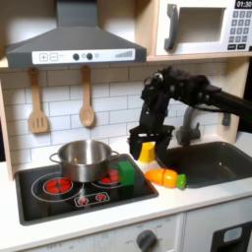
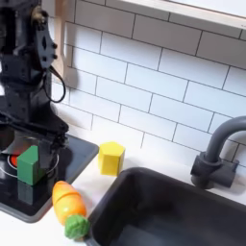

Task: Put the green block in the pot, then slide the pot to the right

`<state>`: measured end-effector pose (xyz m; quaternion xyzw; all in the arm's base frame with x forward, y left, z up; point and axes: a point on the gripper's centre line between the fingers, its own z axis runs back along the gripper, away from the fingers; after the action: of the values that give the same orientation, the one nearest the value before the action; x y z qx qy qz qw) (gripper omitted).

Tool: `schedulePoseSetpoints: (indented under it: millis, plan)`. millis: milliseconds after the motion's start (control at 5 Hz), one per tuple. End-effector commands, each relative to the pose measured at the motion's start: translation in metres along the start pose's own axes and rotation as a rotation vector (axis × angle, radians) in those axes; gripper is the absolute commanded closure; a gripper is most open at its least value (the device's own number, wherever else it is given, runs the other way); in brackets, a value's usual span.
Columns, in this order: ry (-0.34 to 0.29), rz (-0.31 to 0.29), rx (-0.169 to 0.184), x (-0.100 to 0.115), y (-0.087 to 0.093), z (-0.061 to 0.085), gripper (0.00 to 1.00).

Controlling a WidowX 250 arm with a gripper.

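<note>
Silver and shiny, the round metal pot (image 1: 83, 157) stands on the black stovetop (image 1: 59, 195) at the first exterior view's left; what it holds cannot be told. Black robot hand (image 1: 146, 145) hangs near its right, fingers spread, gripping nothing. Below the hand, the small bright green block (image 1: 127, 173) rests on the stovetop's front right corner, outside the pot.
</note>
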<state>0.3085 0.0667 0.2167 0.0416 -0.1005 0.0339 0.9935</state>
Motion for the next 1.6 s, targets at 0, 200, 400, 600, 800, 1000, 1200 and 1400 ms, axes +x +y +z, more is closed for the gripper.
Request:
schedulePoseSetpoints:
  millis: [0, 200, 400, 600, 800, 1000, 1200, 1400]
  plan:
    - [0.007, 0.009, 0.013, 0.019, 0.019, -0.011, 0.0]
    - [0.019, -0.005, 0.011, 0.025, 0.02, -0.018, 0.0]
    - [0.028, -0.005, 0.002, 0.03, 0.018, -0.022, 0.0]
    - [0.038, -0.013, -0.002, 0.035, 0.017, -0.027, 0.0]
    - [0.061, -0.022, -0.004, 0.034, 0.017, -0.037, 0.0]
    - [0.075, -0.022, -0.002, 0.035, 0.017, -0.043, 0.0]
    - [0.084, -0.025, -0.003, 0.036, 0.015, -0.048, 0.0]
    - [0.097, -0.026, -0.003, 0.036, 0.013, -0.055, 0.0]
